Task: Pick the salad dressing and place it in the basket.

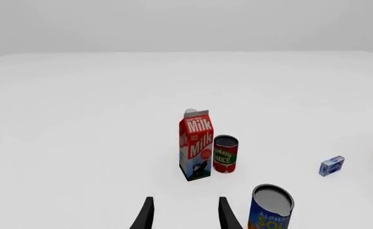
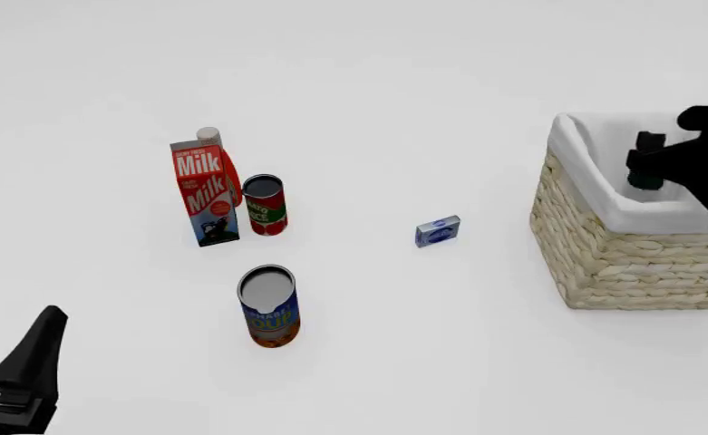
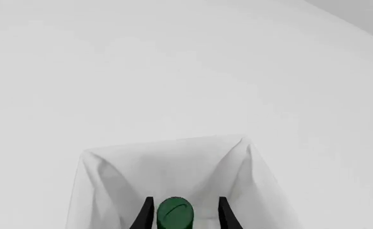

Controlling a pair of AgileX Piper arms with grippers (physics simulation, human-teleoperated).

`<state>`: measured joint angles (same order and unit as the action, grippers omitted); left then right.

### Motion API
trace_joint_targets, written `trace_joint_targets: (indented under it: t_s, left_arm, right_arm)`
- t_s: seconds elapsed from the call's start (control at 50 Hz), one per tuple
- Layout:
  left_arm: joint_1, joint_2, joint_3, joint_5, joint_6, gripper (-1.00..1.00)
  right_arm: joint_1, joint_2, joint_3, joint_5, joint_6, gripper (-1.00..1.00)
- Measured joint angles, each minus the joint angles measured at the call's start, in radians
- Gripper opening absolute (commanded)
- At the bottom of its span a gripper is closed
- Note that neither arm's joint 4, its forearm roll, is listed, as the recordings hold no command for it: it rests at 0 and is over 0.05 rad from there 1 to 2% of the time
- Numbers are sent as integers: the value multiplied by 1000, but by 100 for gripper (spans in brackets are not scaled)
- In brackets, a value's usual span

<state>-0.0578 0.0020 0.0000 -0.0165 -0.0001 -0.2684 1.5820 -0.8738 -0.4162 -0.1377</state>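
Two pincers are in view, and they are well apart from each other. The left gripper point(image 2: 15, 362) is nearest to the camera, low at the near left of the table point(image 2: 450, 91), and its two dark fingers point(image 1: 146, 214) stand apart with nothing between them. Just ahead of it and a little to its right stands a soup can point(image 2: 269, 305), blue and orange, upright with its grey lid up. Farther ahead of this pincer stands the red-and-white milk carton point(image 2: 204, 192), upright, and a tomato sauce can point(image 2: 264, 205) stands just beside it, on the side toward the right arm; if the two touch I cannot tell. A small blue box point(image 2: 437, 231) lies on the table between this group and the basket point(image 2: 607, 254), near to the basket but apart from it. The right gripper point(image 3: 181, 214) is over the basket, above its white liner point(image 3: 167, 167). Its fingers are on both sides of the dark green cap of the salad dressing point(image 3: 175, 213) and stand open, not clamping it. Only the cap shows in the right wrist view; the white body of the bottle is hidden below it. In the front view the arm covers most of the bottle.
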Motion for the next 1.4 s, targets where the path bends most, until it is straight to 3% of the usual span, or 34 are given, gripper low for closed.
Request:
trace_joint_targets:
  t_s: [0.66, 1.4]
  left_arm:
    - [-2, 0, 0, -6, -1, 100]
    - [0, -1, 0, -11, 1, 100]
  right_arm:
    - [10, -64, 18, 8, -1, 100]
    - [37, -387, 203, 42, 31, 100]
